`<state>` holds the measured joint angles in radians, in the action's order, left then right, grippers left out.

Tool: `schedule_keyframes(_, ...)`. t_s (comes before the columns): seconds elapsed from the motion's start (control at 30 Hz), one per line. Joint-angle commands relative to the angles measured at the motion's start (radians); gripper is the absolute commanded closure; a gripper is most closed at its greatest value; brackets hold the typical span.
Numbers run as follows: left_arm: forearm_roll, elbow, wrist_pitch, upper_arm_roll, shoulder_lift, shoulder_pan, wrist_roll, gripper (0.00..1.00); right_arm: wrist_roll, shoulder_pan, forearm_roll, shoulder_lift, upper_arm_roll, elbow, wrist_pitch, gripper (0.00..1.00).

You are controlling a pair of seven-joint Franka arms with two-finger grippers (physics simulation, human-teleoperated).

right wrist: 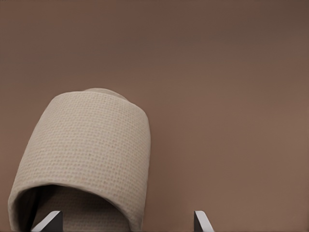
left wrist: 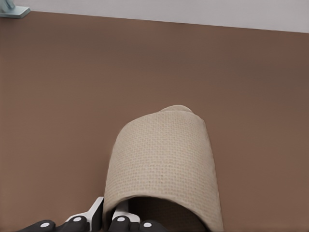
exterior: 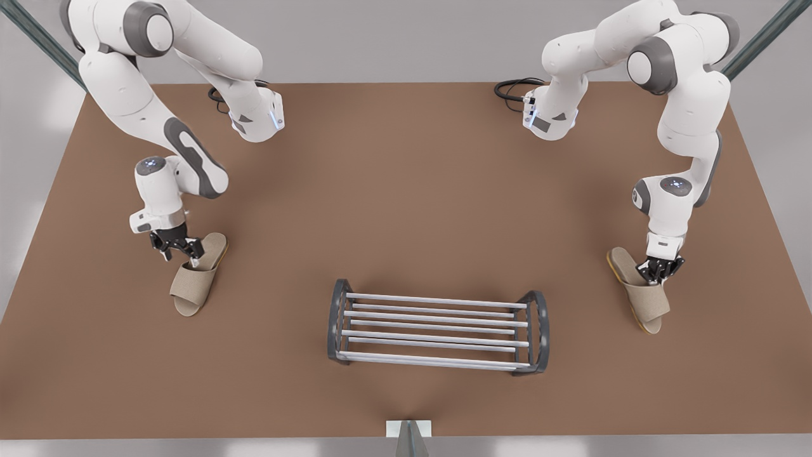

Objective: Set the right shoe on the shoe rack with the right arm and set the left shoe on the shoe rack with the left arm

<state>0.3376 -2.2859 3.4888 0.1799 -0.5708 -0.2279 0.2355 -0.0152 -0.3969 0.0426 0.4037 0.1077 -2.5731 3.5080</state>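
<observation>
Shoe rack (exterior: 438,338) stands on the brown desk (exterior: 406,190), and I see its bars running lengthwise across the front view. The right shoe (exterior: 193,282) (right wrist: 91,145) lies well off the rack's end on the front view's left. The left shoe (exterior: 648,301) (left wrist: 164,154) lies well off the opposite end. Both long axes run roughly crosswise to the bars, toes angled slightly away from the rack. My right hand (exterior: 190,254) (right wrist: 125,221) is spread wide at its shoe's opening, one finger inside. My left hand (exterior: 660,271) (left wrist: 108,218) pinches its shoe's upper at the opening edge.
</observation>
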Motion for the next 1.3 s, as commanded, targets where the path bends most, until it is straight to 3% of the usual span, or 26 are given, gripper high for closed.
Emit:
schedule_keyframes(0.0, 0.0, 0.0, -0.001, 0.001, 0.0, -0.001, -0.005, 0.67, -0.034, -0.011, 0.0, 0.001, 0.0, 0.004, -0.001, 0.0)
schedule_keyframes(0.13, -0.003, 0.017, -0.001, 0.001, 0.005, -0.008, -0.004, 0.79, -0.032, -0.01, 0.0, 0.023, 0.0, 0.019, -0.001, 0.0)
schedule_keyframes(0.23, -0.008, 0.029, -0.016, 0.001, 0.052, -0.011, -0.004, 0.79, -0.031, -0.003, 0.0, 0.043, 0.001, 0.045, 0.0, 0.0)
schedule_keyframes(0.3, -0.008, 0.025, -0.197, -0.014, 0.178, -0.008, 0.018, 0.79, -0.029, 0.0, 0.0, 0.044, 0.001, 0.048, -0.001, 0.0)
schedule_keyframes(0.4, -0.008, 0.039, -0.508, -0.168, 0.362, 0.001, 0.269, 0.79, -0.019, 0.0, 0.0, 0.046, 0.001, 0.064, -0.001, 0.0)
schedule_keyframes(0.5, -0.006, 0.112, -0.743, -0.332, 0.44, -0.001, 0.409, 0.79, -0.011, -0.002, 0.0, 0.064, 0.003, 0.085, -0.001, 0.0)
schedule_keyframes(0.63, 0.008, 0.324, -1.016, -0.542, 0.45, 0.004, 0.551, 0.79, -0.011, -0.005, -0.001, 0.069, 0.001, 0.093, -0.001, 0.0)
schedule_keyframes(0.7, 0.014, 0.359, -1.024, -0.554, 0.43, 0.085, 0.565, 0.79, -0.011, -0.008, -0.001, 0.069, 0.001, 0.091, -0.001, 0.53)
schedule_keyframes(0.73, 0.034, 0.381, -1.024, -0.554, 0.424, 0.124, 0.593, 0.79, -0.011, -0.008, -0.001, 0.069, 0.001, 0.091, -0.001, 0.65)
schedule_keyframes(0.93, 0.314, 0.532, -1.024, -0.554, 0.304, 0.309, 0.748, 0.79, -0.011, -0.011, -0.001, 0.069, 0.001, 0.091, -0.001, 0.68)
schedule_keyframes(1.13, 0.564, 0.695, -1.008, -0.551, 0.128, 0.334, 0.769, 0.79, 0.084, -0.019, -0.001, 0.056, 0.023, 0.094, -0.001, 0.69)
schedule_keyframes(1.2, 0.584, 0.709, -0.975, -0.547, 0.097, 0.332, 0.769, 0.79, 0.129, -0.019, -0.001, 0.055, 0.033, 0.102, -0.001, 0.79)
schedule_keyframes(1.27, 0.668, 0.697, -0.932, -0.542, 0.082, 0.318, 0.807, 0.79, 0.189, -0.019, -0.001, 0.049, 0.047, 0.107, -0.003, 0.79)
